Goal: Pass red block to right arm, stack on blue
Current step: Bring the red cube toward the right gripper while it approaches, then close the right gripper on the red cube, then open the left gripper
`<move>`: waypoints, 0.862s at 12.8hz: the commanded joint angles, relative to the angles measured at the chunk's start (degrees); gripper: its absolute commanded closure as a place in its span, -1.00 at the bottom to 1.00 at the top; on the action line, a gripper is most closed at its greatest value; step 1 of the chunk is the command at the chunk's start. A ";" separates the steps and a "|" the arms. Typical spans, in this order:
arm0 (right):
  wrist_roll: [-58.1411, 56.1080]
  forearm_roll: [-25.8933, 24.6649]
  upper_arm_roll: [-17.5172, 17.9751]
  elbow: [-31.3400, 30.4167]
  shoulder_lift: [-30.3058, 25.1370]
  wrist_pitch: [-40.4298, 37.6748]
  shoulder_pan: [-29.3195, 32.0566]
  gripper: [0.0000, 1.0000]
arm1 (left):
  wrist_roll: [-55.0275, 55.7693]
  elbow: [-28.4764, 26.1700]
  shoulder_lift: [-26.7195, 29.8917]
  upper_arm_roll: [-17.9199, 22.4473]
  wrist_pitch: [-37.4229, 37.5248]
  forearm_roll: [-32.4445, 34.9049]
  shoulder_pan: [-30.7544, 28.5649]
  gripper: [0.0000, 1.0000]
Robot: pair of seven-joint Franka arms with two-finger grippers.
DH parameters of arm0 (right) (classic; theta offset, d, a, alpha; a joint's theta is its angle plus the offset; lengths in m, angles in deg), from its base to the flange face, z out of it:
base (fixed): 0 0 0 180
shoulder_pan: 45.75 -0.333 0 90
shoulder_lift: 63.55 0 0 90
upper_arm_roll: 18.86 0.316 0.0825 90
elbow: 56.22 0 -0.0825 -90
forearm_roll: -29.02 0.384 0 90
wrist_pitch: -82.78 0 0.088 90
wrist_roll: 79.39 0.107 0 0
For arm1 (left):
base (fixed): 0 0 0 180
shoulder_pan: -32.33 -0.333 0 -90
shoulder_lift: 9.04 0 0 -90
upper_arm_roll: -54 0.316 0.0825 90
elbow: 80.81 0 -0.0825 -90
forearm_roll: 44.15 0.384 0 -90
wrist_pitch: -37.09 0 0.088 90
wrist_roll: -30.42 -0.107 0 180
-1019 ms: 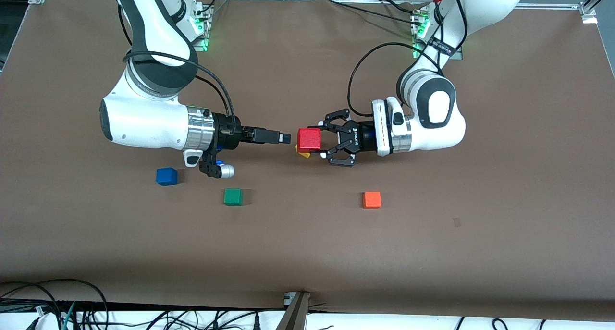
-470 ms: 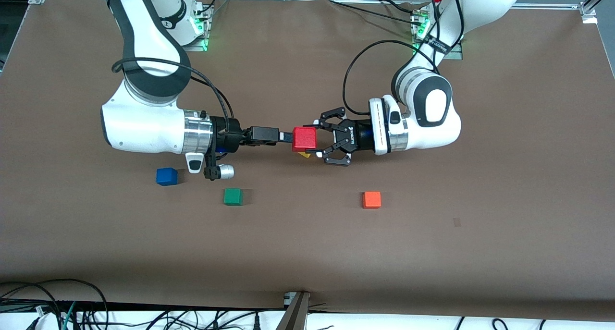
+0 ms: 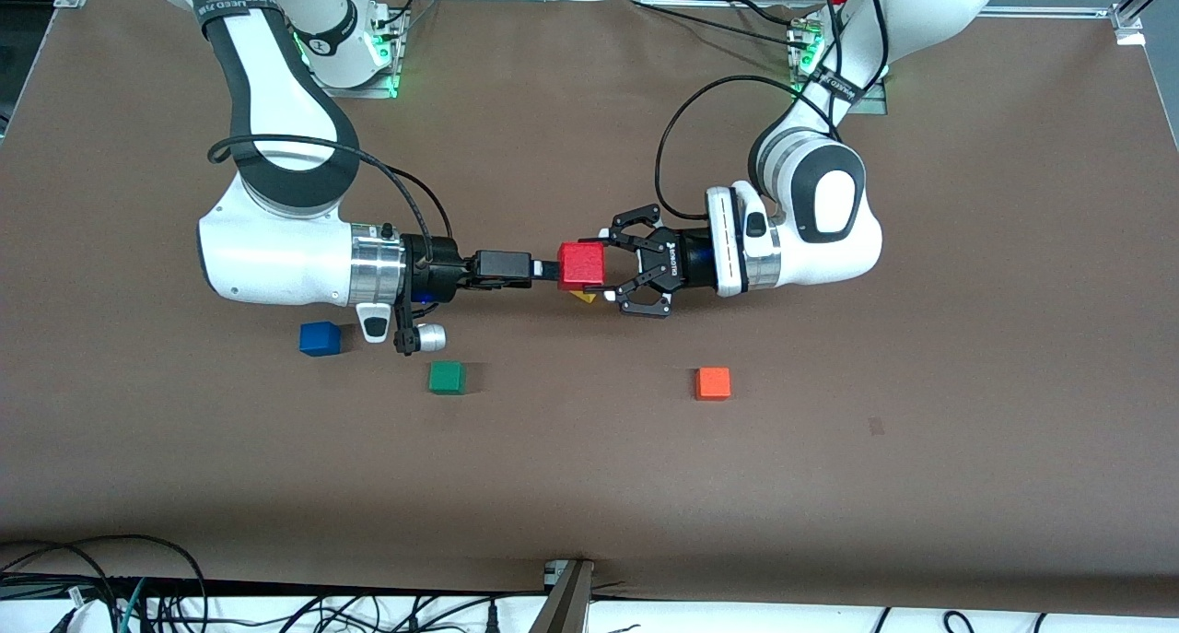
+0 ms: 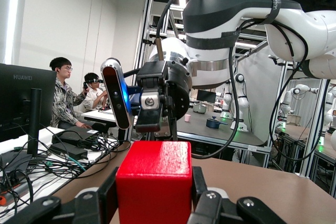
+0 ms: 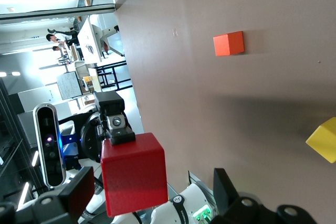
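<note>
**Mid-air handover: right arm at the red block**

The left gripper (image 3: 603, 274), jaws clenched on the red block (image 3: 581, 264), holds it up over mid-bench, above a yellow block (image 3: 582, 295). The right gripper (image 3: 550, 268), jaws spread wide, not yet gripping. A sec ago it stood clear of the block; now its jaws reach the block's side, so the pass is close, I judge. On the brown bench (image 3: 829, 449), nearer the front camera: blue cube (image 3: 320, 338), green cube (image 3: 447, 377), orange cube (image 3: 713, 383).
</note>
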 commanded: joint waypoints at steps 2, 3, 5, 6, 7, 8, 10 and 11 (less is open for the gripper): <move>-1.32 3.38 0.15 -0.08 0.01 0.25 -0.14 -1.00 | -1.33 0.94 -0.13 -0.26 -0.62 -2.05 0.33 1.00; -1.40 4.70 0.15 0.01 -0.16 0.25 -0.23 -1.00 | -1.33 0.94 -0.12 -0.26 -0.61 -2.05 0.33 1.00; -1.23 4.89 0.15 0.27 -0.16 0.34 -0.49 -1.00 | -1.33 0.94 -0.12 -0.26 -0.61 -2.05 0.41 1.00; -1.32 4.89 0.15 0.27 -0.16 0.95 -0.58 -1.00 | -1.25 1.02 -0.12 -0.26 -0.61 -2.14 0.41 1.00; -1.23 4.97 0.15 0.36 -0.16 1.65 -0.76 -1.00 | -0.90 1.03 -0.04 -0.26 -0.61 -2.14 0.33 1.00; -1.23 4.97 0.23 0.36 -0.16 2.27 -0.93 -1.00 | -0.89 1.03 -0.04 -0.26 -0.61 -2.06 0.41 1.00; -1.14 4.97 0.23 0.44 -0.16 2.62 -1.20 -1.00 | -0.89 1.37 -0.04 -0.26 -0.61 -2.14 0.41 1.00; -1.05 4.97 0.32 0.45 -0.08 3.67 -1.55 -1.00 | -0.89 2.16 -0.12 -0.26 -0.61 -2.32 0.41 1.00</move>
